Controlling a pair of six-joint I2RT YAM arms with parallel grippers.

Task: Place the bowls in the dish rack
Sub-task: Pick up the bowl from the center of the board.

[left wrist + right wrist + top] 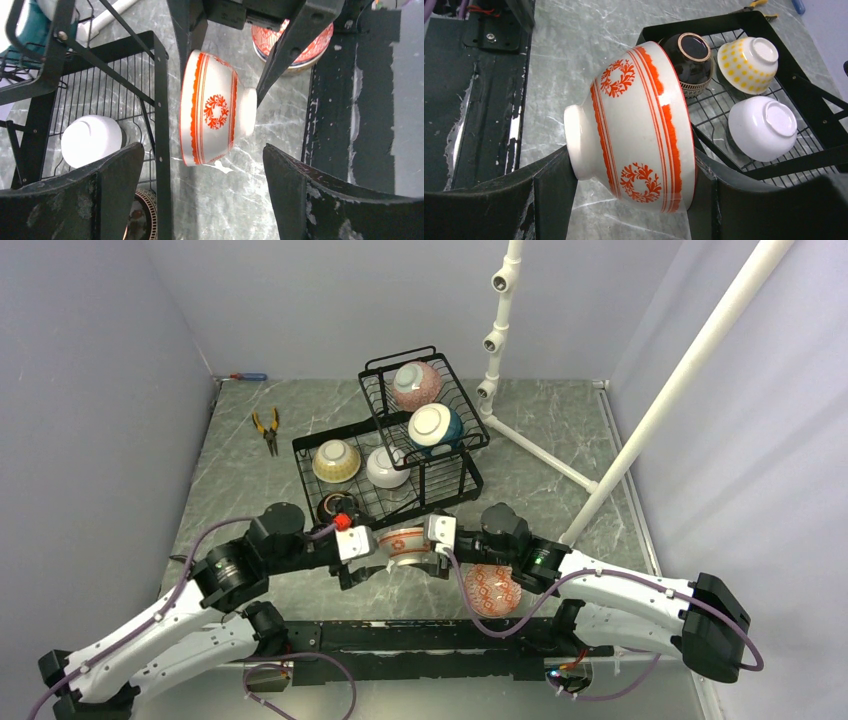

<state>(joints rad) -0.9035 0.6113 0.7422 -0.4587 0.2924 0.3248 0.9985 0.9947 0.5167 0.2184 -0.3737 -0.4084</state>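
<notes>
My right gripper (630, 172) is shut on a white bowl with orange bands and wreaths (639, 130), gripping it foot to rim and holding it on its side above the table, just in front of the black dish rack (440, 488). My left gripper (200, 190) is open and empty and faces that bowl (215, 110) from a short way off. In the rack's base lie a yellow dotted bowl (336, 460), a white bowl (387, 467) and a brown bowl (335, 507). In the raised basket sit a pink bowl (417, 383) and a teal-and-white bowl (434, 427).
A red-patterned bowl (492, 588) stands on the table under my right arm. Orange-handled pliers (266, 428) lie left of the rack. A white pipe stand (500, 340) rises at the back right. The rack's front rail (161, 100) is close to the held bowl.
</notes>
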